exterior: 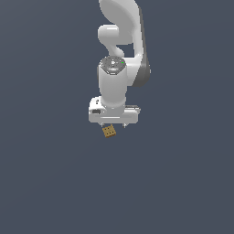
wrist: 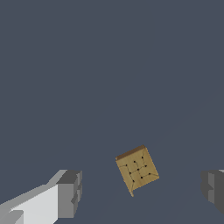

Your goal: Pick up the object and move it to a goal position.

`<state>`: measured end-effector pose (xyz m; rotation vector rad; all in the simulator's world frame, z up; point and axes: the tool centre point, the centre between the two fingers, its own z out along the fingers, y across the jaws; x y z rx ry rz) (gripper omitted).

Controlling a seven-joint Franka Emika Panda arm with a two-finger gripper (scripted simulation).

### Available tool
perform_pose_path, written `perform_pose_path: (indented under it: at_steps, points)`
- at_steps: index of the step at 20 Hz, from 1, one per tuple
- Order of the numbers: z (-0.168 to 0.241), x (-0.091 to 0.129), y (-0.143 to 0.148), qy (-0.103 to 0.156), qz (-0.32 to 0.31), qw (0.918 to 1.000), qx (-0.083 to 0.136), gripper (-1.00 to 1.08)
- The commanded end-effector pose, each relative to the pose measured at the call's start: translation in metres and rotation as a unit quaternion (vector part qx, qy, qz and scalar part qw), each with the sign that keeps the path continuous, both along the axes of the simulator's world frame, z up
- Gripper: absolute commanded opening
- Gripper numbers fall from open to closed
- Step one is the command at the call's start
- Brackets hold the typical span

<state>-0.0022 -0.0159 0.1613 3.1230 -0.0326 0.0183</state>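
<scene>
The object is a tiny tan-brown block point(exterior: 109, 131) with small dark dots on its face. In the exterior view it sits just below the white gripper point(exterior: 114, 125), slightly toward the exterior view's left. In the wrist view the block point(wrist: 137, 169) lies tilted between the two grey fingertips point(wrist: 70, 192), closer to the left one point(wrist: 213, 188). The gripper point(wrist: 142, 190) is open, with a wide gap on each side of the block. Neither finger touches the block.
Only a plain dark grey-blue surface point(exterior: 55, 183) surrounds the block. The white arm point(exterior: 119, 41) rises behind the gripper in the exterior view.
</scene>
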Motion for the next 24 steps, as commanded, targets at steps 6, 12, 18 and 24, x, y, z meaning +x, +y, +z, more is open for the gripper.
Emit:
perform_pose_path:
  at_steps: [6, 12, 18, 24]
  points:
    - [0.006, 0.004, 0.0, -0.007, 0.005, 1.0, 0.003, 1.0]
    - [0.017, 0.011, 0.001, -0.018, 0.009, 0.9998, 0.008, 1.0]
    - [0.012, 0.009, -0.001, -0.016, 0.015, 0.9997, 0.007, 1.0]
    - [-0.004, 0.001, -0.006, -0.013, 0.041, 0.9991, 0.006, 1.0]
